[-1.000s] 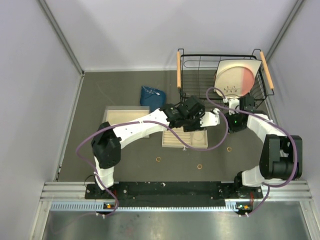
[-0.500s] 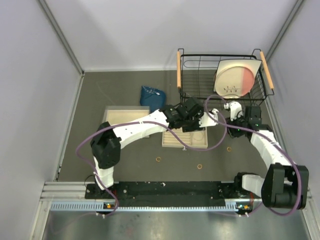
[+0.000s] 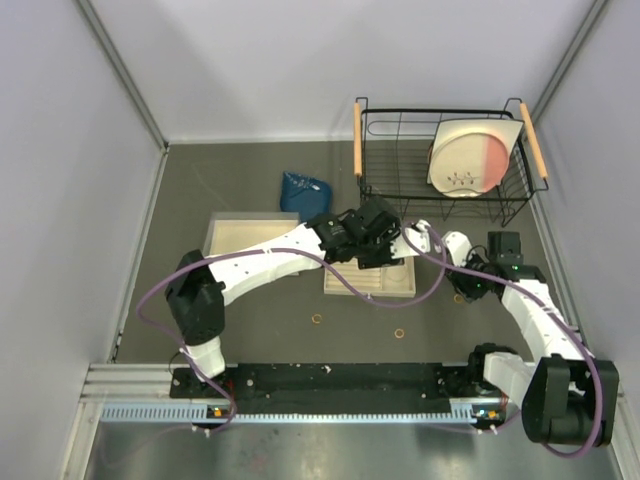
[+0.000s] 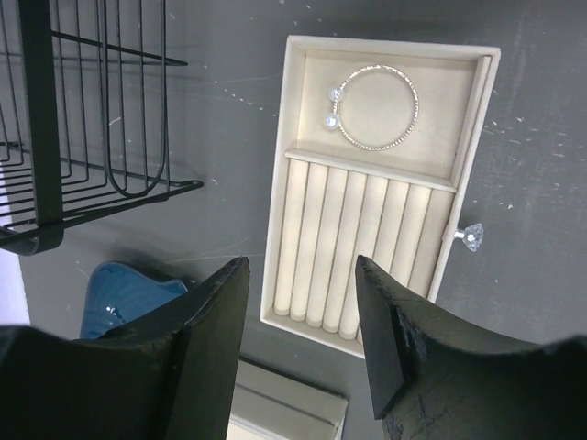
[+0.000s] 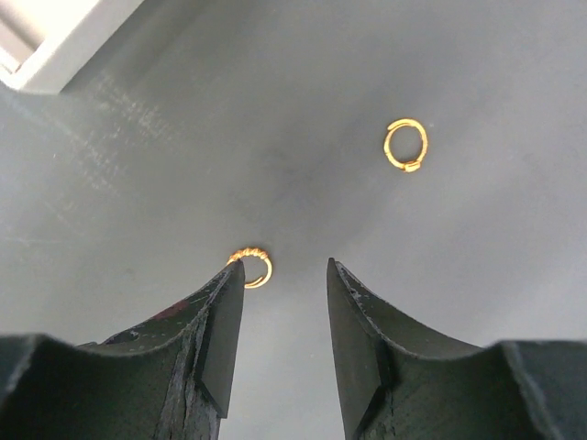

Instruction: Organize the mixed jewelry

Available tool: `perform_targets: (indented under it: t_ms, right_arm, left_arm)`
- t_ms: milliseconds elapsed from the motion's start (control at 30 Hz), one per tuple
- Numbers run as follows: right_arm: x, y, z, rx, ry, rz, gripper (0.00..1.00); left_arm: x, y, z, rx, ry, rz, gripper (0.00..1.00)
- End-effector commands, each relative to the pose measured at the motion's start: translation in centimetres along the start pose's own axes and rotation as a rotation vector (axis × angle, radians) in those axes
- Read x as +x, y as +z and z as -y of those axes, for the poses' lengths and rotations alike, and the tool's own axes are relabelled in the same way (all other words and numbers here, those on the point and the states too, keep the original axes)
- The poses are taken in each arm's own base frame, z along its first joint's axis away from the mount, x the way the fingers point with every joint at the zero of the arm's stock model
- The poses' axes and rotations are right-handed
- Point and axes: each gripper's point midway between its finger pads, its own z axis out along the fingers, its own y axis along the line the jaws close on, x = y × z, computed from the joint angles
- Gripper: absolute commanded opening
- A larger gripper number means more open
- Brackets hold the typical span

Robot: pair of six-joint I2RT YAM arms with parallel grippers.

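The right gripper hangs low over the dark grey table, jaws apart and empty, with a small twisted gold ring just beside one fingertip. It is not yet lined up for a pinch. A plainer gold ring lies farther off. The left gripper, likewise spread and empty, hovers above the pale wooden slotted tray, whose open upper compartment holds the thin silver hoop — too wide for the ring rolls. No brand or writing is legible.

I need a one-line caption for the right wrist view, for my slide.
Open right end effector above the dark table, twisted gold ring beside one finger, second gold ring beyond.
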Motion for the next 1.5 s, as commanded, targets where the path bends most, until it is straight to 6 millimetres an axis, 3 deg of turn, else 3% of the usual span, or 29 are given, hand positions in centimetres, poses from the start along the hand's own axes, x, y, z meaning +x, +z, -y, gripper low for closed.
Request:
perform_targets:
  t_ms: [0, 433, 767, 1133, 1467]
  right_arm:
    - [0.6, 0.0, -0.7, -0.040, -0.113, -0.003, 0.43]
    - [1.4, 1.0, -1.1, -0.098, -0.157, -0.031, 0.42]
    - [1.5, 1.3, -0.7, -0.106, -0.171, -0.041, 0.40]
    - [1.3, 0.9, 0.1, -0.096, -0.146, -0.025, 0.39]
    - [0.0, -0.1, 0.5, -0.146, -0.028, 0.020, 0.38]
  left_arm:
    - [-0.4, -1.6, -0.7, -0.016, -0.031, 0.039, 0.56]
    - [0.6, -3.4, -0.7, 0.024, -0.100, 0.089, 0.56]
    - [3.1, -3.9, 1.0, 0.084, -0.085, 0.086, 0.56]
    - [5.6, -4.0, 3.1, 0.159, -0.057, 0.093, 0.56]
    - [5.9, -4.0, 3.4, 0.174, 0.012, 0.097, 0.56]
